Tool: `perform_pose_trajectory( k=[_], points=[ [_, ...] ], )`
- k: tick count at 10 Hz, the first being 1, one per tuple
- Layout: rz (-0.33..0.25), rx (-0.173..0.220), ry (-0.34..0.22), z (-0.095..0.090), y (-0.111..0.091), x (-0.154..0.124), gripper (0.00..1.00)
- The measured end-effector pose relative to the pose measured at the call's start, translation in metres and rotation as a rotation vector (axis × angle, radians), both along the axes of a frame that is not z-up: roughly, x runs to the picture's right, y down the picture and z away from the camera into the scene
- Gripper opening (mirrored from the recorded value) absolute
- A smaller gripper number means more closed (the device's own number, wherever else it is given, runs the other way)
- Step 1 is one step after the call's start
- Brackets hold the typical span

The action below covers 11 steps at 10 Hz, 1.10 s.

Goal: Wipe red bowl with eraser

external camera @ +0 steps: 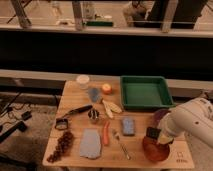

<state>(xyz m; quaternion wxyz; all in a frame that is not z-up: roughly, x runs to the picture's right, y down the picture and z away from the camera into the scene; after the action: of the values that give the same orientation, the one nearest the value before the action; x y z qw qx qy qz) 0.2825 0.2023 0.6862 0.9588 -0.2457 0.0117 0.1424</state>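
Observation:
The red bowl sits at the front right of the wooden table. My gripper hangs from the white arm, which reaches in from the right. It is just over the bowl's far rim. It is slightly open and holds nothing. The purple bowl lies just behind, partly hidden by the arm.
A green tray stands at the back right. A blue-grey block, a carrot, a utensil, a blue-grey cloth, grapes, a small metal cup and a white cup lie to the bowl's left.

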Motion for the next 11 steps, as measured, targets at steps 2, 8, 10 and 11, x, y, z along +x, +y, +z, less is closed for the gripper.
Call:
perform_pose_trajectory(
  k=[2, 8, 10, 11],
  points=[
    [0.008, -0.015, 0.015, 0.006, 0.006, 0.011, 0.10],
    [-0.001, -0.057, 0.010, 0.028, 0.019, 0.002, 0.10],
    [-0.016, -0.068, -0.005, 0.033, 0.022, -0.010, 0.10],
    [-0.033, -0.076, -0.019, 0.037, 0.023, -0.020, 0.10]
  ],
)
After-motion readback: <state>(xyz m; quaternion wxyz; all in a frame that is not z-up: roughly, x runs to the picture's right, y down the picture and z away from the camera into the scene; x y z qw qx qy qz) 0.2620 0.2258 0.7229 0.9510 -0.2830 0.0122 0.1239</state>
